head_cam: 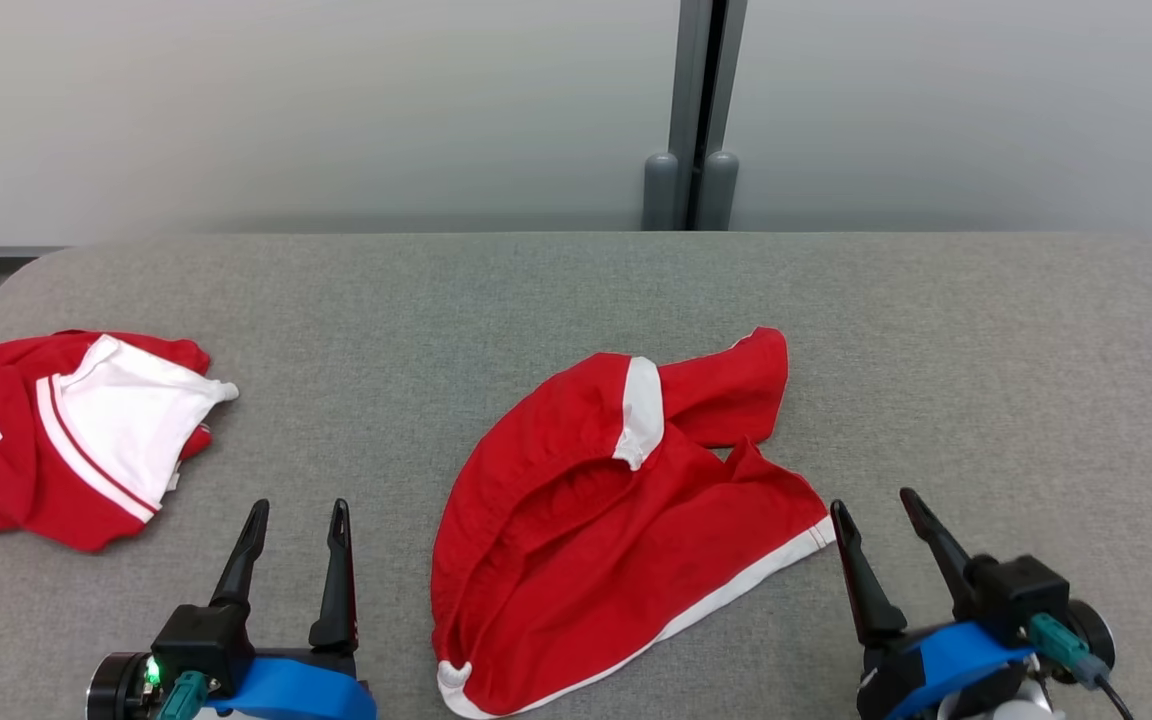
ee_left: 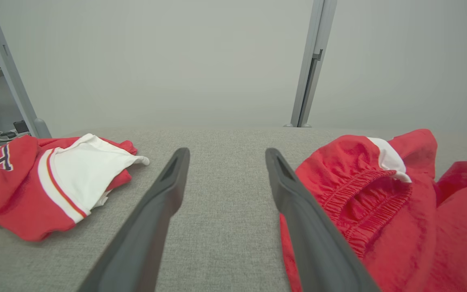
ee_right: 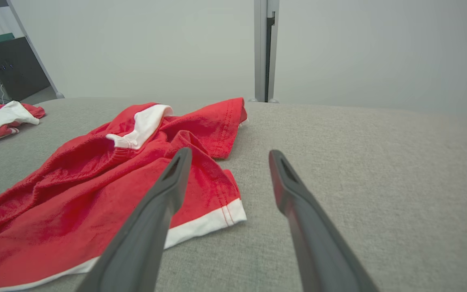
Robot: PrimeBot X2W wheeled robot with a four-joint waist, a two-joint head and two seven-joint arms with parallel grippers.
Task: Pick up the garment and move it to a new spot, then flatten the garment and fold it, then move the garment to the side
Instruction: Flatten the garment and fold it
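A grey, cloth-covered bench (head_cam: 576, 300) took up most of the head view, its far edge meeting a pale, plain wall (head_cam: 286, 100). A grey upright post (head_cam: 696, 110) stood against that wall, behind the middle of the bench.

The garment (head_cam: 576, 540), a pair of red shorts with white trim, lay crumpled near the middle of the bench, towards the near edge. It was not flat. One leg was thrown up and away to the far right, a white band crossed its upper part, and a white hem ran along its near right edge. In the left wrist view its gathered elastic waistband gaped open.

A second piece of clothing, a red and white jersey (head_cam: 56, 450) with dark lettering, lay bunched at the far left of the bench, well apart from the shorts.

The left hand (head_cam: 298, 508) sat low at the near left, between the jersey and the shorts, its two dark fingers spread wide with bare bench between them, holding nothing.

The right hand (head_cam: 872, 500) sat at the near right, fingers also spread wide and empty. Its inner finger was just beside the white-hemmed corner of the shorts. It did not touch the cloth.
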